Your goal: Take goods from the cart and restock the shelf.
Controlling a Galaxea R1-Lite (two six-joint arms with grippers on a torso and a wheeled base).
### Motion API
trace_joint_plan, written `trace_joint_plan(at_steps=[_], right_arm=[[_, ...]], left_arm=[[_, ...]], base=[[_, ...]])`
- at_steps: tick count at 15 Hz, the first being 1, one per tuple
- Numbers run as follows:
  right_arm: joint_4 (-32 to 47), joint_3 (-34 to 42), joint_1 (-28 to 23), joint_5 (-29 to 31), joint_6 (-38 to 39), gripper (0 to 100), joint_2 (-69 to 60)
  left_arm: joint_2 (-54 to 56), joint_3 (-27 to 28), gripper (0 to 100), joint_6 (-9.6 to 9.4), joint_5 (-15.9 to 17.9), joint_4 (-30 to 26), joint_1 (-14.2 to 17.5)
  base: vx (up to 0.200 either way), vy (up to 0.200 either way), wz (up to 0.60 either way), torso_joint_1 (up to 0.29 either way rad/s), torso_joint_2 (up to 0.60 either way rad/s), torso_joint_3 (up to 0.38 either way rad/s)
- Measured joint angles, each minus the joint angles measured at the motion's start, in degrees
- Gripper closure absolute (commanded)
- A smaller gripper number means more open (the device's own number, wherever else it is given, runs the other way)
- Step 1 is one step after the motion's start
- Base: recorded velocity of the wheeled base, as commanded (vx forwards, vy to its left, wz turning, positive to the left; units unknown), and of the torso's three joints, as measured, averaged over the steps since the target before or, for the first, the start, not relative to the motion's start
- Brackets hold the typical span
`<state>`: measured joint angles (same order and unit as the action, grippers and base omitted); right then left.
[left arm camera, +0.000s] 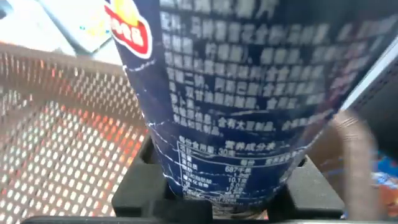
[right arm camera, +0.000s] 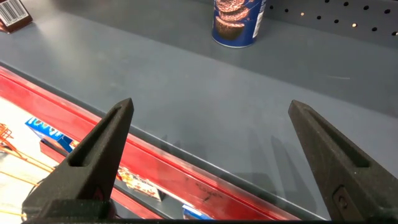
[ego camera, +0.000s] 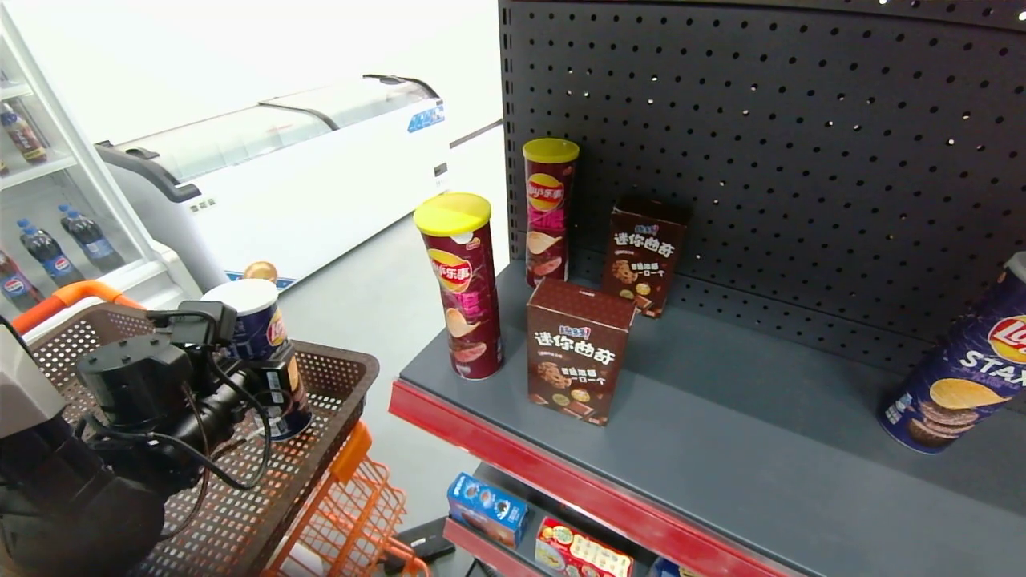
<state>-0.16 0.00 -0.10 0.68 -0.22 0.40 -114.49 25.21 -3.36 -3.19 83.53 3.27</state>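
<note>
Left gripper [ego camera: 276,397] sits closest, over the cart basket [ego camera: 341,373]. Its fingers [left arm camera: 140,183] are clamped on the lower part of a dark blue chip can [ego camera: 258,336], one each side. Can is upright, white lid on top. Can't tell if its base rests on the mesh. Basket is brown perforated plastic on an orange cart frame [ego camera: 365,505], left of the shelf [ego camera: 721,449].

Right gripper [right arm camera: 211,168]: fingers spread wide, nothing between them. It hangs over the front of the grey shelf deck, red front lip [right arm camera: 161,163] just below.

On the shelf:
- second blue chip can [ego camera: 958,377] far right, near the pegboard back [ego camera: 761,144], well apart from the rest
- front maroon can [ego camera: 463,288], yellow lid, near the left front corner
- rear maroon can [ego camera: 549,212], yellow lid, by the pegboard
- front cookie box [ego camera: 577,361] just beside the front maroon can
- rear cookie box [ego camera: 645,256] beside the rear maroon can

Lower tier holds a blue box [ego camera: 487,506] and a red-yellow box [ego camera: 581,549]. Behind stand a white chest freezer [ego camera: 280,176] and, far left, a drinks cooler [ego camera: 56,240].
</note>
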Motion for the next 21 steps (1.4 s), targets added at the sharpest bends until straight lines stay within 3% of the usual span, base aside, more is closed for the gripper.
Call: trace_joint_plan(at_steps=[3, 6, 11, 14, 21], right_arm=[[0.00, 0.00, 0.00, 0.02, 0.00, 0, 0.00], [0.00, 0.00, 0.00, 0.02, -0.02, 0, 0.00], [0.00, 0.00, 0.00, 0.02, -0.02, 0, 0.00], [0.00, 0.00, 0.00, 0.02, -0.02, 0, 0.00], [0.02, 0.00, 0.00, 0.00, 0.01, 0, 0.00]], left_arm=[[3.83, -0.40, 100, 0.09, 0.60, -1.10, -1.56], [11.24, -1.90, 100, 0.11, 1.50, -5.80, -3.78], [22.46, -4.00, 100, 0.17, 1.43, -9.90, -9.90], [27.42, -4.24, 100, 0.28, 1.43, -15.90, -12.69], [31.95, -4.85, 100, 0.44, 2.08, -15.96, -24.21]], base=[[0.000, 0.000, 0.00, 0.000, 0.00, 0.000], [0.000, 0.000, 0.00, 0.000, 0.00, 0.000], [0.000, 0.000, 0.00, 0.000, 0.00, 0.000], [0.000, 0.000, 0.00, 0.000, 0.00, 0.000], [0.000, 0.000, 0.00, 0.000, 0.00, 0.000]])
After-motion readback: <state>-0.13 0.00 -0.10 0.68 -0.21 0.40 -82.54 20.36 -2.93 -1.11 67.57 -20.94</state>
